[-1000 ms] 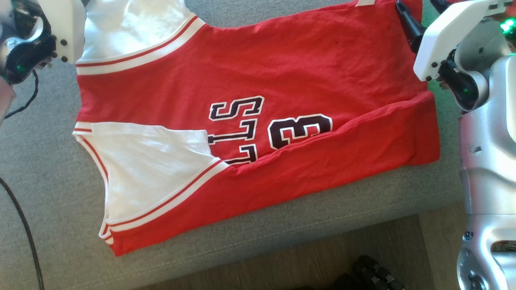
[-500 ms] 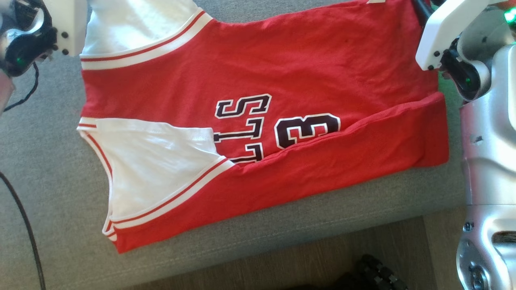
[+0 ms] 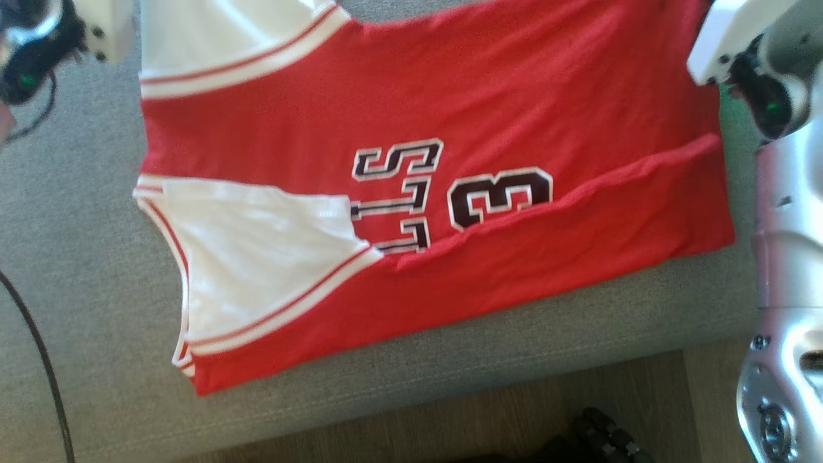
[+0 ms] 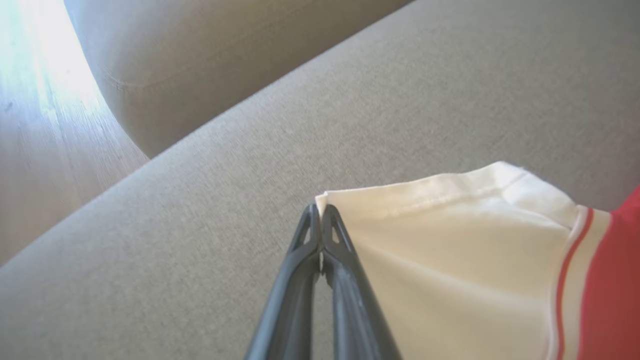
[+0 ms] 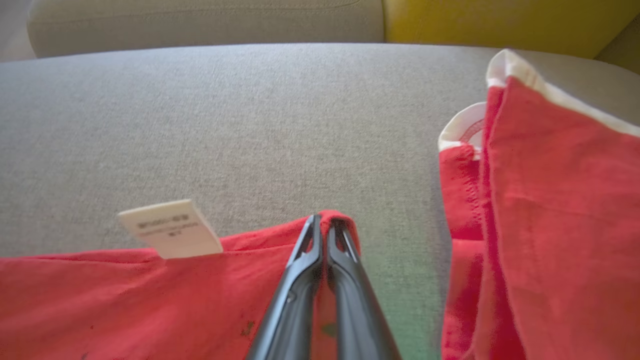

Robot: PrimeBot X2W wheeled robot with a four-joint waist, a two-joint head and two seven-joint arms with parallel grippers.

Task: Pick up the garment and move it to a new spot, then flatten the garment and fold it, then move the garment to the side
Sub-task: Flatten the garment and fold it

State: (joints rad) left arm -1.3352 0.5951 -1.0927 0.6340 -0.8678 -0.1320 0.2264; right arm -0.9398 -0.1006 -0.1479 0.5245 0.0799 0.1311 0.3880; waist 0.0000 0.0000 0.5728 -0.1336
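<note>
While the jersey (image 3: pixel 514 96) lay spread on the grey seat (image 3: pixel 77 257), print side up and its near long edge folded over onto itself, both grippers were at its far edge. In the left wrist view the left gripper (image 4: pixel 320 212) had its fingers pressed together on the corner of a white sleeve, pinching the hem at the tips. In the right wrist view the right gripper (image 5: pixel 325 222) was likewise closed, its tips nipping a small raised fold of the red hem, near a white label (image 5: pixel 170 229) that stuck up from the cloth. At that view's right, a separate red garment lay on the seat, edged with white trim. Wooden floor (image 3: pixel 450 424) showed past the seat's near edge.
</note>
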